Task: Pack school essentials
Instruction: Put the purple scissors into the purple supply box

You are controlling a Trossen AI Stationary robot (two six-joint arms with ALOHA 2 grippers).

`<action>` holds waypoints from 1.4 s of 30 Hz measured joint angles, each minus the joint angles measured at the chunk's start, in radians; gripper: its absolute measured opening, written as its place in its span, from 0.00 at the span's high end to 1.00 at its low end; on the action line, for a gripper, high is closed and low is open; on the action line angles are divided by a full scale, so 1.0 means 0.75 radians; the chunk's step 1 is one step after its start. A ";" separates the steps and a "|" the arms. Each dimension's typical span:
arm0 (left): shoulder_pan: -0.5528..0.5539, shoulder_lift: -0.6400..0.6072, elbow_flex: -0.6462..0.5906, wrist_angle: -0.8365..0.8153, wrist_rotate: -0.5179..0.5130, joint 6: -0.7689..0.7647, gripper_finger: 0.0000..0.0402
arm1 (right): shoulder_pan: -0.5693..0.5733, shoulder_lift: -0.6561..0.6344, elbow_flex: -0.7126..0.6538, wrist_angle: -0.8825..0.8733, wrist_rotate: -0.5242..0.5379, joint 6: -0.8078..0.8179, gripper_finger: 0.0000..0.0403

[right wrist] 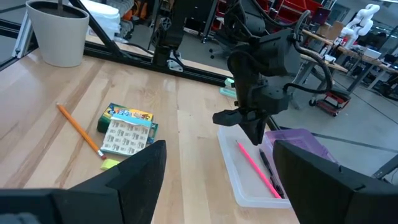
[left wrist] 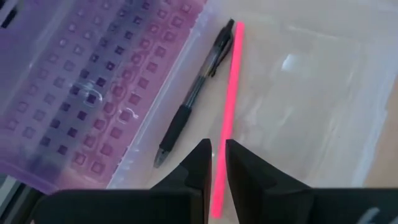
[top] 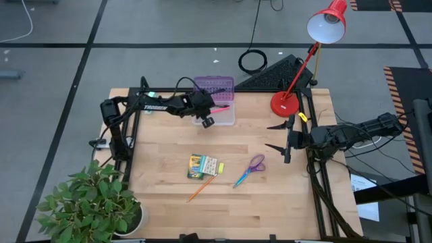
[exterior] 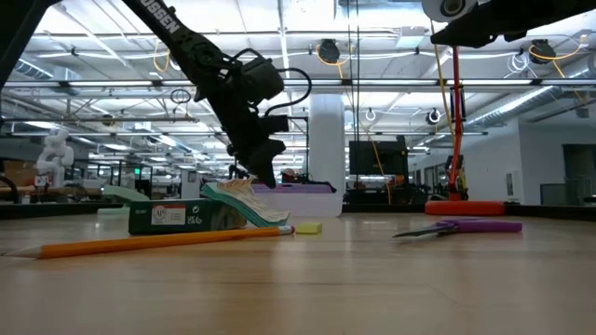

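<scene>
A clear box [top: 226, 116] with its purple lid [top: 214, 86] open stands at the table's far middle. In it lie a black pen [left wrist: 193, 99] and a pink pencil [left wrist: 231, 93]. My left gripper [left wrist: 217, 152] hangs over the box's left end, nearly shut above the pink pencil. On the table's middle lie a yellow-green crayon box [top: 201, 165], a small yellow piece [exterior: 308, 227], an orange pencil [top: 201, 189] and purple-handled scissors [top: 250, 169]. My right gripper [top: 268, 136] waits open near the table's right edge, above the table. My left gripper holds nothing between its two fingers, coming from above and slanting down. The pencil shows through the narrow gap and lies below the fingers. It lies on the box's floor beside the black pen.
A red desk lamp [top: 287, 101] stands at the table's far right, with a black panel beyond the table's far edge, right of the box. A potted plant [top: 91, 202] sits at the near left corner. Bare wood lies along the near edge.
</scene>
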 joint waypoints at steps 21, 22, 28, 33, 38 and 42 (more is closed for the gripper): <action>-0.369 -0.310 0.025 0.031 -0.123 -0.146 0.87 | 0.000 0.026 0.001 0.002 -0.002 0.144 0.29; -0.399 -0.323 0.017 0.025 -0.127 -0.157 0.87 | 0.000 0.034 0.001 -0.001 -0.005 0.156 0.29; -0.585 -0.339 -0.014 0.025 -0.148 -0.212 0.87 | 0.000 0.101 0.001 0.008 -0.075 0.211 0.29; -0.713 -0.339 -0.056 0.031 -0.188 -0.239 0.87 | 0.000 0.174 0.001 0.017 -0.085 0.251 0.29; -0.789 -0.339 -0.158 0.042 -0.244 -0.402 0.87 | 0.000 0.244 0.007 0.126 -0.207 0.301 0.30; -0.883 -0.339 -0.258 0.096 -0.295 -0.519 0.87 | 0.000 0.294 0.014 0.153 -0.213 0.307 0.33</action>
